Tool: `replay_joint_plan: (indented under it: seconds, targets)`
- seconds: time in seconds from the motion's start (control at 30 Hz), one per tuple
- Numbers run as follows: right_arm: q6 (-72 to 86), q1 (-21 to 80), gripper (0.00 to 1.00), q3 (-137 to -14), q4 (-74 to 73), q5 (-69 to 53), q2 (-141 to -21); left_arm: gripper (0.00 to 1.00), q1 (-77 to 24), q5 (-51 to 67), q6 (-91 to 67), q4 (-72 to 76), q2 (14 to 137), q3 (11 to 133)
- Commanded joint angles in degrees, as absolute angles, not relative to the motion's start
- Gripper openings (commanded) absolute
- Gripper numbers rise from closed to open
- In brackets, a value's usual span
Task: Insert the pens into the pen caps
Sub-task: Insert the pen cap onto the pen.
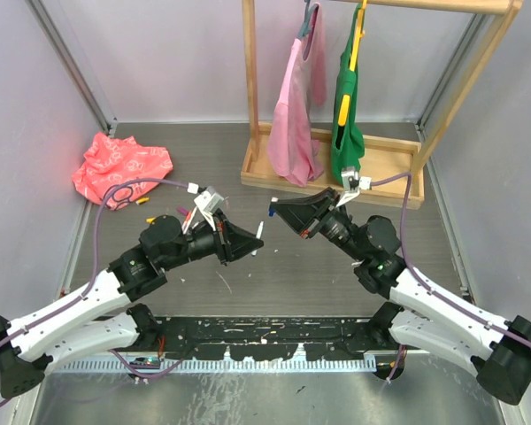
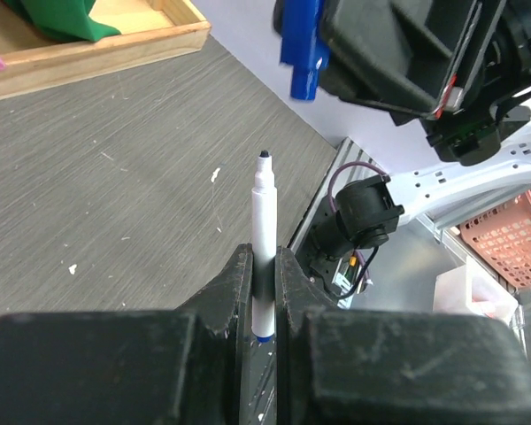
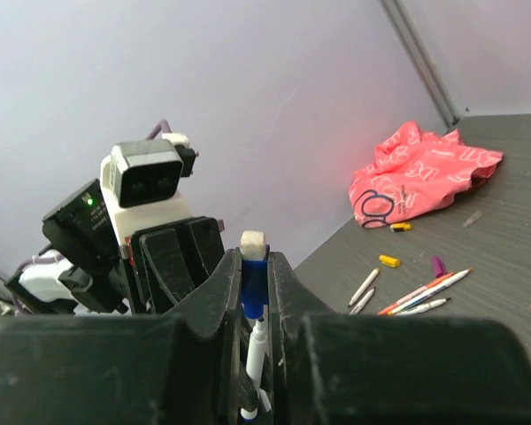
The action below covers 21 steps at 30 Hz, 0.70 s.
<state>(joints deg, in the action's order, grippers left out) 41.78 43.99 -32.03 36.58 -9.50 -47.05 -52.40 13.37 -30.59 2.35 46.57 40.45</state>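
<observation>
Pen (image 2: 263,208): thin white barrel, dark tip, blue band at the rear end. Clamped upright in left gripper (image 2: 264,258), both fingers tight on the lower barrel, tip exposed and raised off the table (image 2: 115,204). Blue pen cap (image 3: 253,288), short tube, pinched in closed right gripper (image 3: 255,258), held in the air close to pen tip but apart from it, not yet on. Loose pens (image 3: 429,290) lying flat farther off, with yellow cap (image 3: 388,260) and purple cap (image 3: 437,264) beside them, near crumpled red cloth (image 3: 420,173).
</observation>
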Motion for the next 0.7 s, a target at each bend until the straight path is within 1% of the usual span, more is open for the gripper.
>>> replay_joint_plan:
  seconds: [0.0, 0.67]
  targets:
    - [41.5, 45.4, 0.00, -34.6, 44.1, -12.1, -48.1, 0.00, -52.6, 14.9, -29.4, 6.3, 45.6, 43.7]
    - [41.4, 47.6, 0.00, -35.2, 42.9, -11.8, -49.5, 0.00, -52.7, 16.7, -29.4, 6.5, 45.9, 44.6]
